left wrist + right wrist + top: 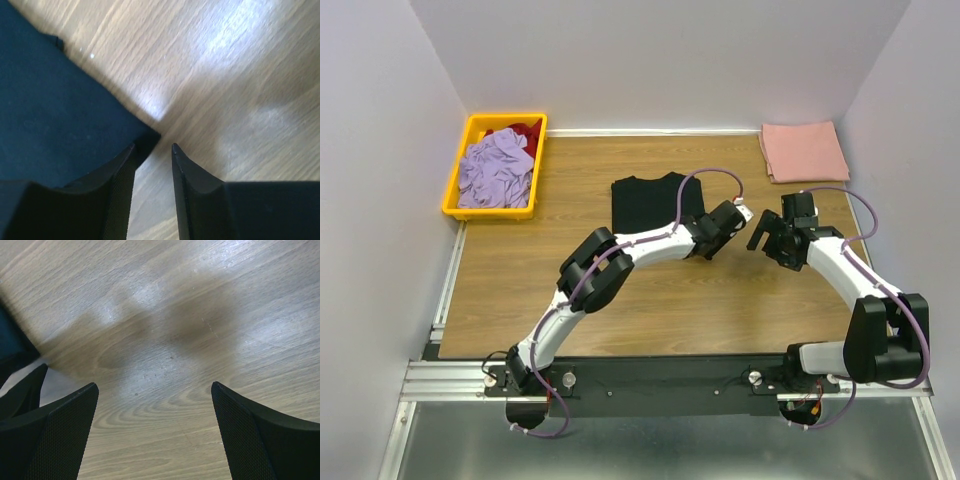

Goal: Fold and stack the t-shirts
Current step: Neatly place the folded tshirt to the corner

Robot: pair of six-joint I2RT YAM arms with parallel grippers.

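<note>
Black t-shirt (645, 203) lies folded to a flat rectangle mid-tabletop (720, 300), toward the far side. Its near-right corner sits closest to both arms. Salmon-pink t-shirt (804, 151) is folded too, parked at the far right corner, well apart from the black one; it looks like the base of the stack, so the black shirt probably has to travel there. A yellow bin (490, 213) at far left holds a crumpled lavender garment (498, 168) with a red garment (525, 132) behind it, neither yet folded. The left fingers (117, 190) are low over the wood and parted by only a narrow gap, with bare wood showing between them and nothing gripped. The black shirt's corner (55, 115) lies just off the tip of the left-hand finger, touching or nearly so — cannot tell which. That placement suits a pinch at the corner or a slide under the edge. The right fingers (65, 430) are spread wide over bare wood just right of that corner, holding nothing — likely waiting to take the other side of the fold for a two-handed lift.
</note>
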